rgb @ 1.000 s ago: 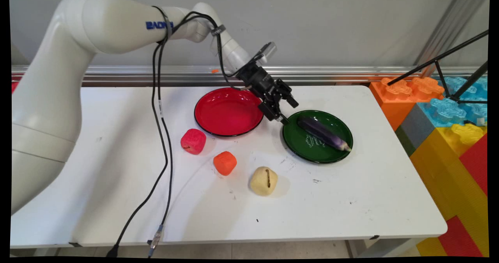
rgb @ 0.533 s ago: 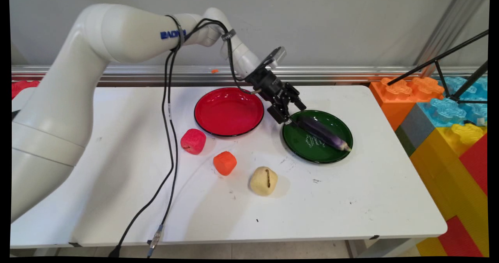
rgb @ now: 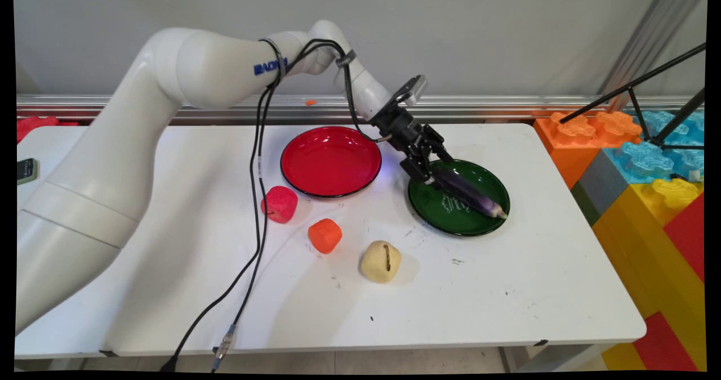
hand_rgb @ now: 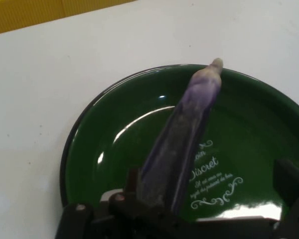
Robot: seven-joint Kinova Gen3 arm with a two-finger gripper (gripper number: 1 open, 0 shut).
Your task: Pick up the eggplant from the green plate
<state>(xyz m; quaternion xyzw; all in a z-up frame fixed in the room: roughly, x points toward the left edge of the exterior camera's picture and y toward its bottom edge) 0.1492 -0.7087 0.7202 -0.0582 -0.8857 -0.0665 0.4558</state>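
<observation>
Eggplant (rgb: 467,193) lies in the green plate (rgb: 445,219) at centre right of the main view, its near end between the gripper's (rgb: 434,173) parted fingers, not visibly clamped or lifted.

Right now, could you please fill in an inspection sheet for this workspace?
Surface: white table, scuffed with small dark marks.
Job's things: purple eggplant lying in the green plate; red plate empty beside it.
Clutter: red block, orange block, beige block on the table.
Grippers: gripper low at the eggplant's near end, fingers open either side of it.
Cables: black cables hang from the arm across the table's front edge.
Surroundings: large coloured toy bricks at right; wall behind.
</observation>
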